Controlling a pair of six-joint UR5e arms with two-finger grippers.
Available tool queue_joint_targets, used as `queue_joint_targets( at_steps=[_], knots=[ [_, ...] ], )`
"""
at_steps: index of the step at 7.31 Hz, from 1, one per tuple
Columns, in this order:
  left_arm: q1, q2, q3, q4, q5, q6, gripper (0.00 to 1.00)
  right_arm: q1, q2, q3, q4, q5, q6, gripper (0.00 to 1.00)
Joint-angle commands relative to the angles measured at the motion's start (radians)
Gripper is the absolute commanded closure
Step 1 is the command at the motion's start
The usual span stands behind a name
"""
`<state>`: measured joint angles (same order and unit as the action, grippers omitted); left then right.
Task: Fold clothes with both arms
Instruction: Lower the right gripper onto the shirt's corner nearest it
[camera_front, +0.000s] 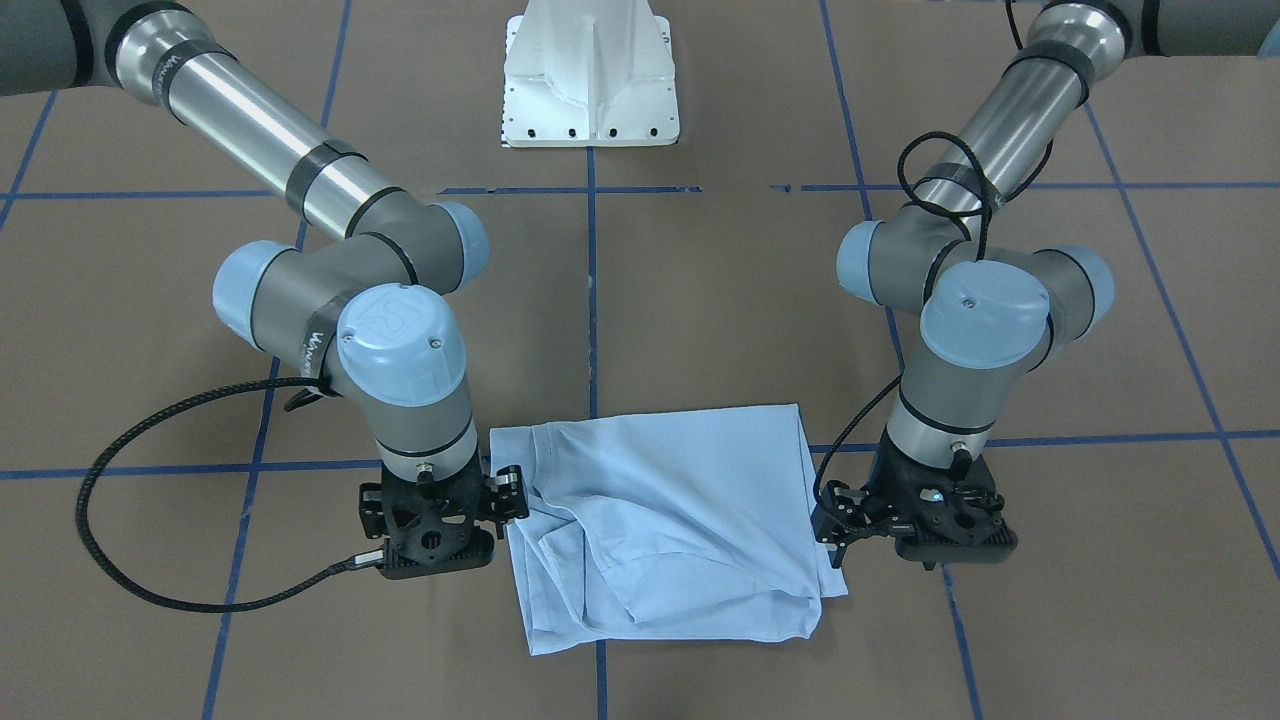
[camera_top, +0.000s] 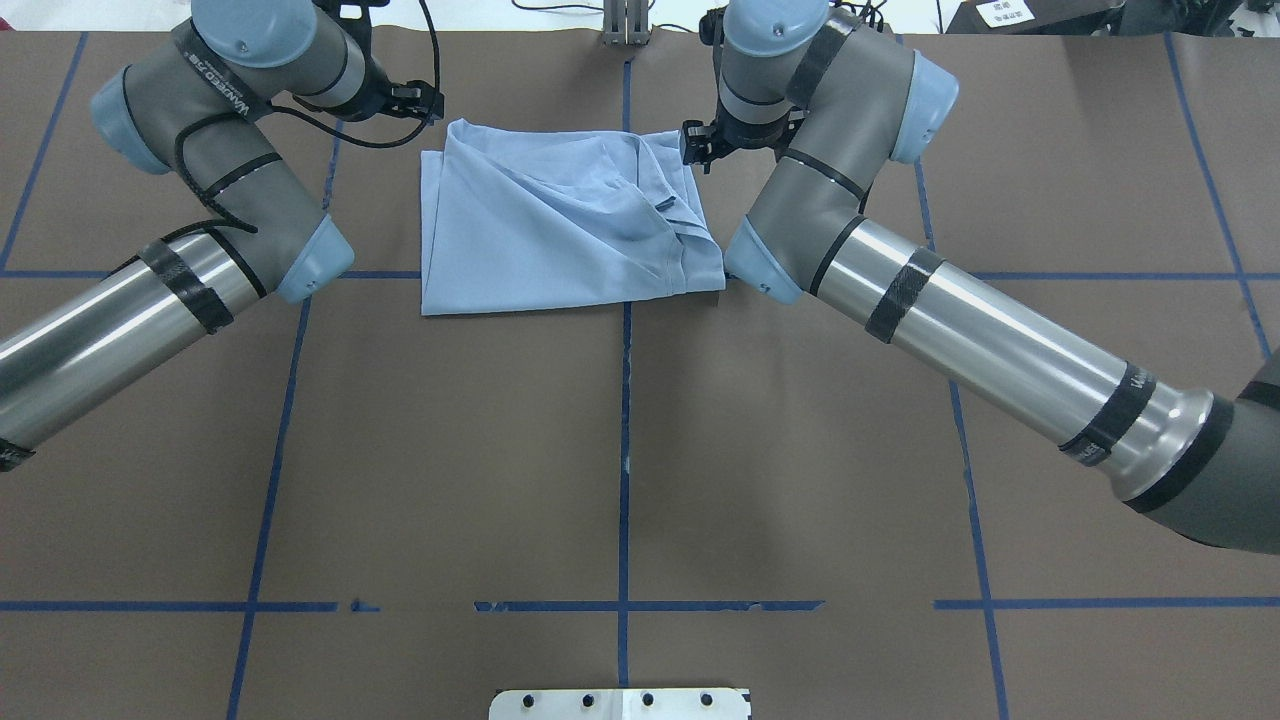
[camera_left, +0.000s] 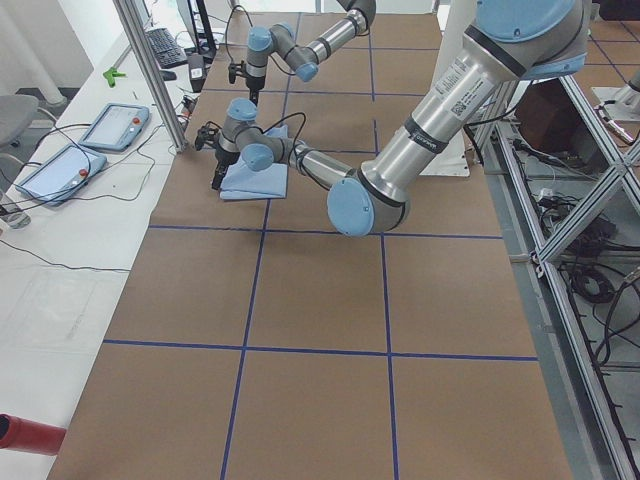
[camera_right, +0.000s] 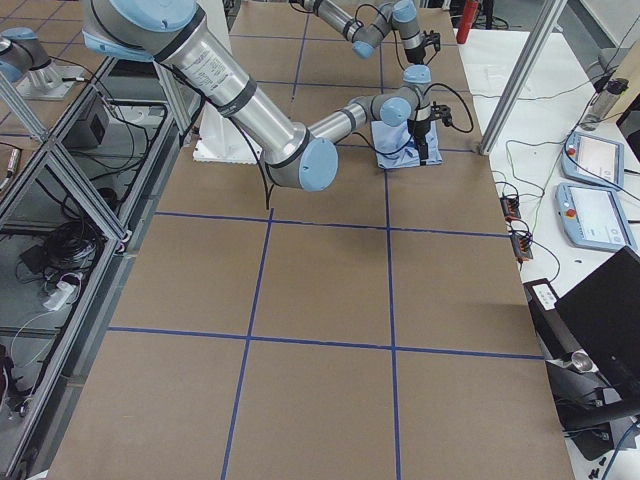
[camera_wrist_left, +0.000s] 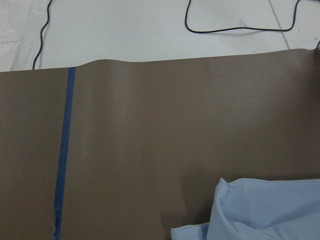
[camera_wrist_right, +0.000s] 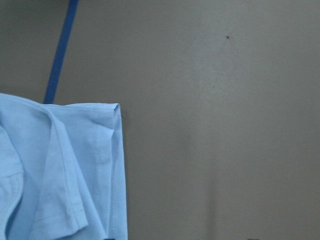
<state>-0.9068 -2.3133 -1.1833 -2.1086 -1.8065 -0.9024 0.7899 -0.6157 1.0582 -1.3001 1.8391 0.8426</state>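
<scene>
Folded T-shirt (camera_front: 665, 500) flat; left gripper (camera_front: 832, 532), right gripper (camera_front: 512, 495) just beside opposite edges.

Bright, even overhead light casts soft shadows on the table (camera_front: 700, 300); wrist views slightly soft.

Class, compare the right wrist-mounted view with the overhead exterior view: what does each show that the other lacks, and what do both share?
Only the wrist view shows the stitched hem along the T-shirt's folded edge close up. Only the overhead view shows the whole folded T-shirt, the left arm, the right arm and the white base plate. Both show the light blue fabric lying on the brown table cover, beside a blue tape line.
</scene>
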Motion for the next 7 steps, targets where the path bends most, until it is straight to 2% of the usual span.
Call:
queue_joint_targets(
  at_steps=[1, 2, 3, 5, 6, 7],
  knots=[
    [-0.006, 0.009, -0.001, -0.004, 0.0, 0.0, 0.0, -0.043, 0.04, -0.075, 0.093, -0.05, -0.01, 0.27],
    [-0.006, 0.011, -0.001, -0.005, 0.0, -0.001, 0.0, -0.073, 0.057, -0.093, 0.096, -0.101, -0.008, 0.32],
    [-0.006, 0.011, -0.001, -0.005, 0.001, -0.001, 0.0, -0.078, 0.06, -0.095, 0.099, -0.107, -0.01, 0.46],
    [-0.006, 0.015, 0.001, -0.005, 0.001, -0.001, 0.0, -0.08, 0.111, -0.168, 0.113, -0.109, -0.01, 0.48],
    [-0.006, 0.015, 0.001, -0.005, 0.001, -0.001, 0.0, -0.08, 0.113, -0.223, 0.192, -0.11, -0.01, 0.52],
    [-0.006, 0.015, 0.001, -0.005, 0.001, -0.001, 0.0, -0.08, 0.114, -0.237, 0.212, -0.112, -0.01, 0.53]
  ],
)
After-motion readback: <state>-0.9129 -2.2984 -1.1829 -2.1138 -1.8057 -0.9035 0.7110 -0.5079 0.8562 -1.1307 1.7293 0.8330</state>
